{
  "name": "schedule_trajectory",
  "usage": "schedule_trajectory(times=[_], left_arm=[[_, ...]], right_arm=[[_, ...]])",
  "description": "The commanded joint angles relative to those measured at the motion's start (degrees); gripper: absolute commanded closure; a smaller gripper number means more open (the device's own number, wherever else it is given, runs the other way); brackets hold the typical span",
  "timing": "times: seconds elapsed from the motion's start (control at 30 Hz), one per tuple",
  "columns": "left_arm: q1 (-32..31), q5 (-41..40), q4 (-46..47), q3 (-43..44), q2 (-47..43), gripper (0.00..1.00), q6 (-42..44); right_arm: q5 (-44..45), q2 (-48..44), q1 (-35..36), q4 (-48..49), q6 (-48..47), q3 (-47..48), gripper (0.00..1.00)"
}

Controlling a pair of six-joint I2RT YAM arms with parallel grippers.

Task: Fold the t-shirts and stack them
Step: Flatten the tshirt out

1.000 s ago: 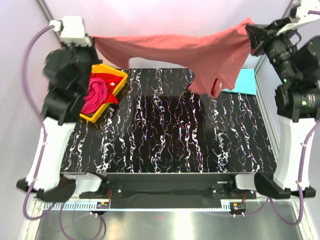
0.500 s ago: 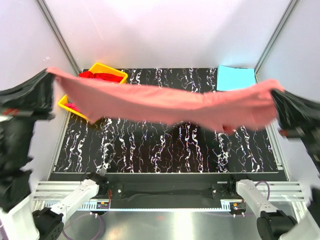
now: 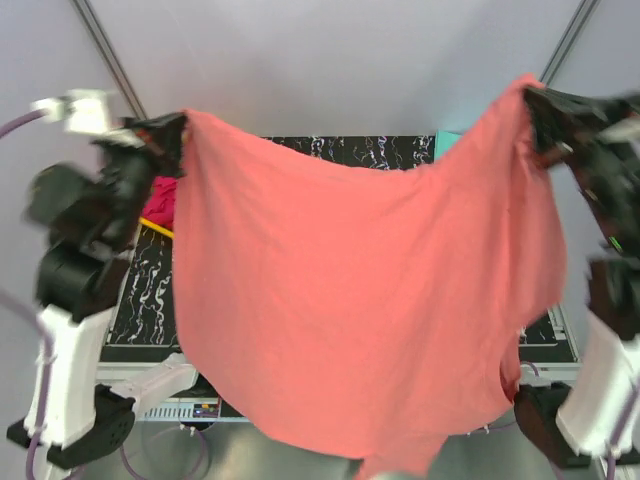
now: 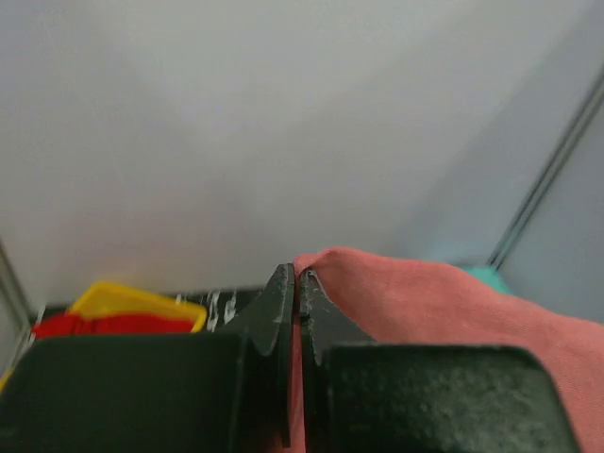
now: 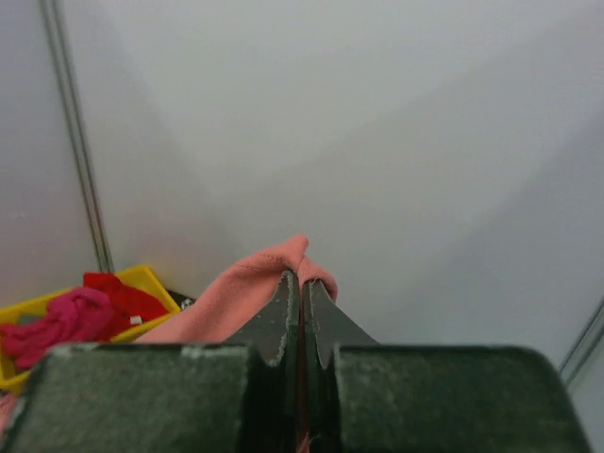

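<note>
Salmon-pink t-shirt hangs between both clamped jaws, raised high.

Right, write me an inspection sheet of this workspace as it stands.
Surface: black marbled table, mostly hidden behind the hanging shirt.
Job's things: salmon-pink t-shirt held up, spread between both arms; turquoise t-shirt at the far right, mostly hidden; magenta t-shirt and red t-shirt bunched in the tray.
Clutter: yellow tray at the far left.
Grippers: left gripper shut on one top corner of the salmon-pink t-shirt; right gripper shut on the other.
Cables: purple cable loops by the left arm.
Surroundings: white enclosure walls, metal frame posts.
</note>
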Motion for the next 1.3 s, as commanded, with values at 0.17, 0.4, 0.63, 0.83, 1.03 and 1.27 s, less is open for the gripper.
schedule_trajectory(times=[0.17, 0.4, 0.63, 0.83, 1.03, 1.27], left_arm=[[1.49, -12.08, 2.11, -14.48, 13.77, 1.0, -1.05], [5.71, -12.53, 3.77, -18.79, 29.24, 1.0, -4.66], [11.07, -3.22, 7.02, -10.19, 45.95, 1.0, -1.33], [13.71, 0.04, 8.88, -1.58, 54.65, 1.0, 2.89], [15.82, -0.13, 8.26, 3.53, 58.96, 1.0, 3.77], [16.17, -0.22, 8.96, 4.67, 60.82, 1.0, 4.21]], right_arm=[[-4.45, 12.81, -0.02, 25.91, -7.33, -30.74, 1.0], [-5.95, 30.96, -0.02, 42.73, -7.6, -40.61, 1.0], [-6.22, 52.52, -0.1, 45.82, -8.21, -28.34, 1.0], [-6.74, 64.49, -0.02, 42.49, -9.08, -14.89, 1.0], [-5.95, 69.76, -0.02, 40.28, -12.51, -7.41, 1.0], [-5.86, 76.97, -0.02, 36.5, -13.93, 4.03, 1.0]])
